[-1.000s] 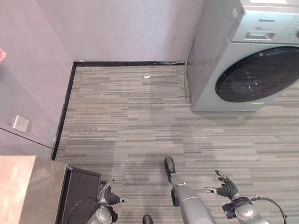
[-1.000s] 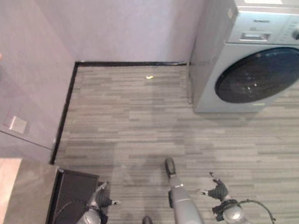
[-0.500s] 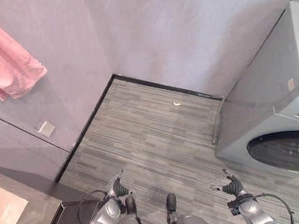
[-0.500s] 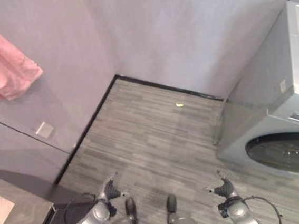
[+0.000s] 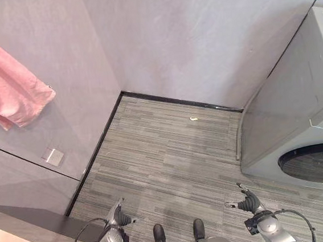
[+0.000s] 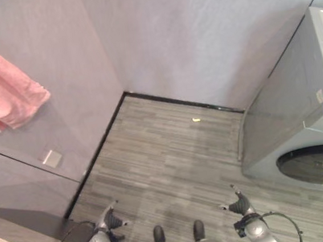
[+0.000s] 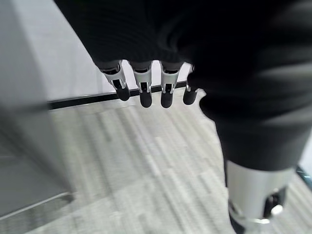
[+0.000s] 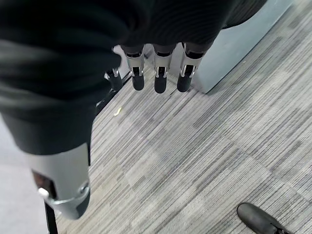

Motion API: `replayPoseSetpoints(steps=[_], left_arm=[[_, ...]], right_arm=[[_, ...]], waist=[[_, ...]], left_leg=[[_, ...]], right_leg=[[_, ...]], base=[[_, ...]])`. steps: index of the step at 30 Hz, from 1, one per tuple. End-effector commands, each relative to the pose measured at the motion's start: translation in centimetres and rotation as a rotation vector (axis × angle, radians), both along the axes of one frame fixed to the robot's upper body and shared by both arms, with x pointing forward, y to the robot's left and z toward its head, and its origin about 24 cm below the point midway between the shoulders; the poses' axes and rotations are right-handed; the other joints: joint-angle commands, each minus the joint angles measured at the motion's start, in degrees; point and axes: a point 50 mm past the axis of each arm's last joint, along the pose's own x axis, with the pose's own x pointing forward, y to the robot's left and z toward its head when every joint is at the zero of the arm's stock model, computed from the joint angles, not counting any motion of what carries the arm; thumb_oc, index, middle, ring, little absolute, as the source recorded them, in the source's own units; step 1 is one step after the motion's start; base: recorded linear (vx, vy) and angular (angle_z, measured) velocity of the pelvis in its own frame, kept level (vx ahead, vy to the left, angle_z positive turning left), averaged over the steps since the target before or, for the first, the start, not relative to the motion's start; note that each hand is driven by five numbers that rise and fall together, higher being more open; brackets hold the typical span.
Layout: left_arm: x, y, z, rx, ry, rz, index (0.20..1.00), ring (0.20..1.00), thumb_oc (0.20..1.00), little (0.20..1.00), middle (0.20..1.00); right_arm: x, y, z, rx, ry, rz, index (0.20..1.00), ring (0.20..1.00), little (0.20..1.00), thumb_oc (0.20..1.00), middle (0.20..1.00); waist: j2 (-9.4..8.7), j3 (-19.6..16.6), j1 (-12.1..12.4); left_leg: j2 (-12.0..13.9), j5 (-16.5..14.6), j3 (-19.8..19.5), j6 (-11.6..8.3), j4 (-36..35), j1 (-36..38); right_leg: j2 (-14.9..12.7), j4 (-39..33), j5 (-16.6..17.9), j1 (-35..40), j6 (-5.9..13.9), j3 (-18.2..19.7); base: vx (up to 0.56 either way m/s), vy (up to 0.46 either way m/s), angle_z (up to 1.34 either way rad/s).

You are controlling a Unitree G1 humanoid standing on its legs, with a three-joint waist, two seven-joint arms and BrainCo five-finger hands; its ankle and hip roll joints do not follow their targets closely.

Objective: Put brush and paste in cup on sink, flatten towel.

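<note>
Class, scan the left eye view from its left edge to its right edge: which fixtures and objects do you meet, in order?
Pink towel on the wall → wall socket plate → small yellowish scrap on the floor → washing machine.

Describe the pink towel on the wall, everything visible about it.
The pink towel is soft, slightly fuzzy cloth, hanging against the grey wall to the robot's left, high above the striped floor. It is bunched rather than flat, with folds running down it and a rumpled lower edge that comes to a drooping corner on one side. Its upper part runs out of the picture, so what it hangs from cannot be seen. Neither the left hand nor the right hand touches it; both are well above the floor, fingers relaxed.
</note>
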Motion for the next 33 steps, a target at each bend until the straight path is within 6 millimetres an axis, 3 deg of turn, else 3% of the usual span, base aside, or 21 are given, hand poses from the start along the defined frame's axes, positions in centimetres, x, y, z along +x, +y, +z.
replayPoseSetpoints(steps=[1, 11, 15, 20, 24, 33], left_arm=[[1.5, -0.2, 0.6, -0.005, -0.05, 0.001, 1.0, 1.0, 1.0, 1.0, 1.0], [2.6, -1.2, 1.3, -0.021, -0.085, -0.088, 1.0, 1.0, 1.0, 1.0, 1.0], [3.4, -1.3, 1.9, -0.044, -0.116, -0.099, 1.0, 1.0, 1.0, 1.0, 1.0], [5.1, -1.7, 3.5, -0.079, -0.205, -0.1, 1.0, 1.0, 1.0, 1.0, 1.0], [6.9, -2.2, 5.8, -0.125, -0.344, -0.111, 1.0, 1.0, 1.0, 1.0, 1.0], [8.4, -1.9, 8.3, -0.174, -0.463, -0.097, 1.0, 1.0, 1.0, 1.0, 1.0]], right_arm=[[0.6, 0.8, 0.6, -0.001, -0.045, 0.063, 1.0, 1.0, 1.0, 1.0, 1.0], [0.4, -0.2, 0.4, -0.017, -0.022, 0.02, 1.0, 1.0, 1.0, 1.0, 1.0], [0.3, -0.7, 0.4, 0.054, -0.023, -0.047, 1.0, 1.0, 1.0, 1.0, 1.0], [1.2, -1.3, 1.2, 0.043, -0.068, -0.064, 1.0, 1.0, 1.0, 1.0, 1.0], [1.5, -2.3, 2.3, 0.051, -0.139, -0.138, 1.0, 1.0, 1.0, 1.0, 1.0], [2.6, -1.5, 3.0, 0.082, -0.184, -0.109, 1.0, 1.0, 1.0, 1.0, 1.0]], waist=[[-3.35, -2.0, 0.5], [-2.99, -2.7, 0.6], [-2.85, -2.2, 0.4], [-2.95, 0.1, 0.3], [-3.09, 0.4, 0.4], [-3.3, -0.8, 1.2]], left_leg=[[0.7, -3.1, 1.0, -0.8, 4.1, -0.5], [0.3, -4.3, 1.1, -0.42, 4.6, 0.2], [0.5, -6.0, 2.2, -0.35, 8.0, -0.3], [1.2, -9.0, 1.9, -0.52, 16.2, -4.0], [1.8, -10.8, 1.5, -0.61, 22.1, -5.9], [2.8, -13.0, 2.2, -0.45, 25.7, -2.6]], right_leg=[[-4.8, 4.1, -0.1, -2.0, 5.4, 2.0], [-4.9, 3.8, -0.1, -1.4, 5.95, 2.0], [-4.8, 5.7, -0.8, -2.1, 5.94, 2.5], [-4.4, 12.9, -3.6, -5.7, 5.43, 2.5], [-4.2, 17.7, -5.7, -7.1, 5.12, 1.6], [-3.9, 23.9, -8.4, -5.8, 4.64, 1.3]], base=[[0.04, 0.017, -0.02], [0.03, 0.016, -0.01], [0.01, 0.009, -0.21], [-0.03, -0.014, -0.13], [0.01, -0.022, 0.05], [0.05, -0.019, -0.04]])
